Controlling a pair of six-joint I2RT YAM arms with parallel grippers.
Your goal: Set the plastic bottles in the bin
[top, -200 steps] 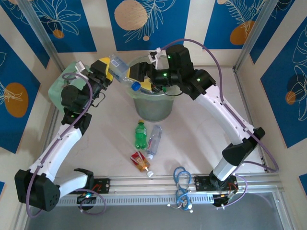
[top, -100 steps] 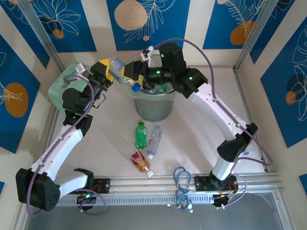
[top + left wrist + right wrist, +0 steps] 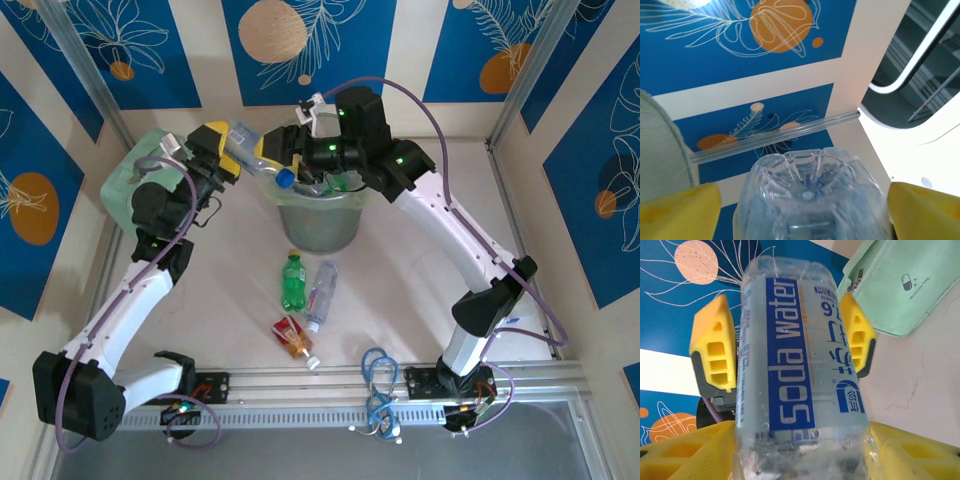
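Clear soda water bottle (image 3: 246,140) aloft at upper centre-left of the top view, tilted, blue cap lowest and right at the left rim of the bin (image 3: 322,238), body slanting up and left outside that rim. Clamped near its cap end by the right hand (image 3: 272,155), yellow pads (image 3: 912,455) pressed against both sides at the bottom of the right wrist view. Flanked higher up by the left hand (image 3: 230,150), fingers apart, with a strip of wall showing between one pad (image 3: 680,210) and the bottle's side in the left wrist view. Left arm bent up from the lower left corner, wrist turned right toward the bin; right arm arched up from the lower right and reaching left across the bin's mouth. Inside the bin, under that arm, a bit of green and clear plastic, too hidden to name. Below the bin, on the pale tabletop (image 3: 410,290), a green bottle (image 3: 293,281) just beside a clear bottle (image 3: 320,292), and nearer the bottom edge a red-labelled bottle (image 3: 293,338), all lying flat. Mint-green case (image 3: 125,180) at the left wall, behind the left arm. From the right wrist, the blue "soda water" label lengthwise; from the left wrist, the bottle's dimpled base end-on against the blue patterned wall.
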